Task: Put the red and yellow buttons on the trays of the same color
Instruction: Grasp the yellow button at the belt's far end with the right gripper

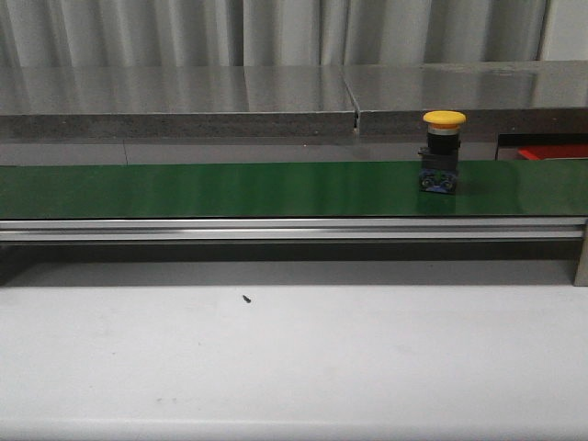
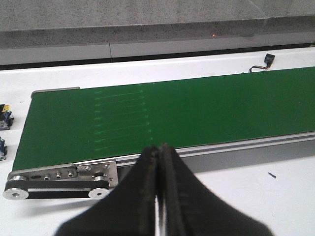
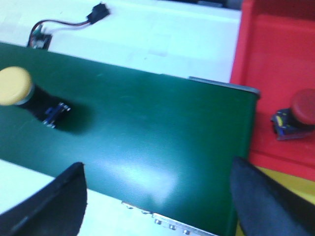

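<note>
The green belt [image 1: 230,188] carries the yellow button [image 1: 443,152] upright near its right end. Only the right wrist view shows the red tray [image 3: 275,64] holding a red button [image 3: 300,113], with the right claw [image 3: 157,196] spread wide. The left claw [image 2: 160,196] is pressed closed, empty.

Right end effector [image 3: 157,196], jaws spread wide, above a dark green conveyor belt [image 3: 147,132]. A yellow-capped push button [image 3: 19,91] stands on the belt. A red-capped button [image 3: 298,113] rests in the red plastic tray [image 3: 275,59] beside the belt's end.
</note>
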You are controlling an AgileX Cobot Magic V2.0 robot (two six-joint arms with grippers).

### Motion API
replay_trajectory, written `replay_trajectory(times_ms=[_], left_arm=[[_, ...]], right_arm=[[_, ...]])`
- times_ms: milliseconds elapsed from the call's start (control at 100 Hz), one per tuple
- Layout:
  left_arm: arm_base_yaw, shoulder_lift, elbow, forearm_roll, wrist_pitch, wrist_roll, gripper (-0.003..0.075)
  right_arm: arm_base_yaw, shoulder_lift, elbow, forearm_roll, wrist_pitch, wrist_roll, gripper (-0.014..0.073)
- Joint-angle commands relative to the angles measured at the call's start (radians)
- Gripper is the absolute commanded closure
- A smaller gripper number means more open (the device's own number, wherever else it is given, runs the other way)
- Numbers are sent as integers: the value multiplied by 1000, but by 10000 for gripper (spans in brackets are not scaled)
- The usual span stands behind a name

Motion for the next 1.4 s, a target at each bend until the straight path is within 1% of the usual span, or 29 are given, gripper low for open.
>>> replay_trajectory(times_ms=[0, 80, 140, 310, 430, 600, 900, 940, 1010, 1110, 1180, 1230, 1340, 1390], left_arm=[[-8, -5, -26, -22, -62, -4, 739], [-8, -5, -26, -22, -62, -4, 739], [-8, -5, -26, -22, -62, -4, 739], [-8, -5, -26, -22, -62, -4, 739], [-8, -5, -26, -22, -62, -4, 739], [-8, -5, -26, -22, -62, -4, 739], [-8, -5, -26, -22, -62, -4, 739], [-8, -5, -26, -22, -62, -4, 739], [-8, -5, -26, -22, -62, -4, 739], [-8, -5, -26, -22, -62, -4, 739], [-8, -5, -26, -22, -62, -4, 739], [-8, -5, -26, -22, -62, -4, 739], [-8, -5, -26, -22, -62, -4, 739], [-8, -5, -26, -22, -62, -4, 739]], right_arm=[[68, -35, -21, -50, -34, -24, 3], [128, -25, -21, -114, -48, -28, 3], [165, -15, -21, -136, -74, -28, 3], [257, 29, -22, -139, -138, -37, 3], [301, 71, -23, -139, -177, -37, 3], [314, 121, -26, -121, -239, -37, 3], [314, 188, -74, -68, -281, -36, 8], [314, 193, -80, -68, -279, -36, 35], [314, 198, -82, -68, -271, -34, 134], [309, 201, -82, -68, -254, -12, 342], [305, 201, -82, -68, -249, 3, 443], [298, 201, -82, -68, -249, 13, 474], [279, 197, -90, -68, -239, 37, 475], [265, 194, -105, -68, -208, 48, 475]])
